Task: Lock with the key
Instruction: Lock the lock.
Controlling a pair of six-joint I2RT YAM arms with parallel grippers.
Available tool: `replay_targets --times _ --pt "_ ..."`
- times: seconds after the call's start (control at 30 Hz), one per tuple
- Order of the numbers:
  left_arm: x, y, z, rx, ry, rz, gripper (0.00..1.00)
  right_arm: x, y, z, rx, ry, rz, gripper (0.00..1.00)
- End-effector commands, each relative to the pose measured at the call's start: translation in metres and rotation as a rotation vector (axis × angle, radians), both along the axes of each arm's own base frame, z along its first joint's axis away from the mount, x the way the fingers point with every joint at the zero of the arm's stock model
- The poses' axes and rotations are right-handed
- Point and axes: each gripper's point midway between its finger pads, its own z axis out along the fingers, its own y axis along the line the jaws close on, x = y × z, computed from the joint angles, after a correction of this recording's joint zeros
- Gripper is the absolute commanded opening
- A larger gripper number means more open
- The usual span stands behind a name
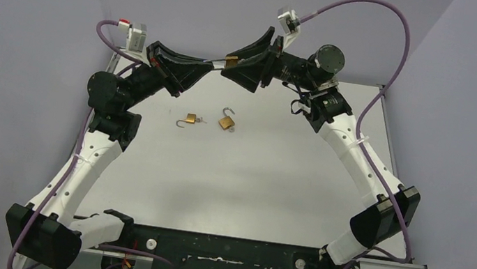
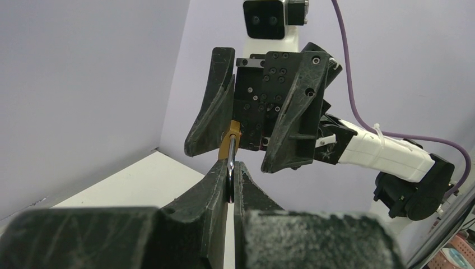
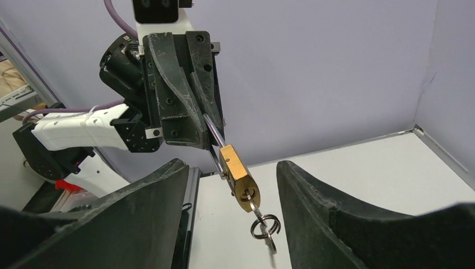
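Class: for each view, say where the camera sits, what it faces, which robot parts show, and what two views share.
Top: above, behind the bases, looking down at the table; both arms show.
Left wrist: on left arm, facing the right tool; own fingers show.
Right wrist: on right arm, facing the left tool; own fingers show.
Shared: both wrist views show the held padlock.

- Left gripper (image 2: 231, 165): fingers pinched tight on the steel shackle (image 2: 230, 182) of a brass padlock (image 2: 227, 147).
- Right gripper (image 2: 236, 154): facing, jaws spread, one either side of the padlock body.
- Table (image 2: 134, 182): white, lower left.
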Motion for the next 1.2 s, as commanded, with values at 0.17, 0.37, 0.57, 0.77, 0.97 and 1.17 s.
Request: replay_targets --times 0.17,0.37,0.57,0.77,0.97,1.17 --pt "-0.010 0.006 0.023 -0.032 -0.096 0.034 0.00 -0.016 0.000 0.031 0.053 -0.062 0.041 0.46" --pt "-0.007 0.006 0.019 -0.019 -0.088 0.043 0.00 -0.021 -0.005 0.035 0.053 -0.077 0.036 0.38" --pt "-0.008 0.006 0.019 -0.014 -0.088 0.038 0.00 -0.022 -0.006 0.035 0.048 -0.077 0.033 0.27" --pt "-0.009 0.006 0.018 -0.004 -0.089 0.042 0.00 -0.020 -0.010 0.035 0.046 -0.078 0.022 0.21" --pt "-0.009 0.006 0.015 0.005 -0.086 0.041 0.00 -0.018 -0.013 0.036 0.046 -0.076 0.014 0.35" --pt "-0.009 0.005 0.014 0.009 -0.086 0.037 0.00 -0.017 -0.014 0.037 0.054 -0.073 0.015 0.41"
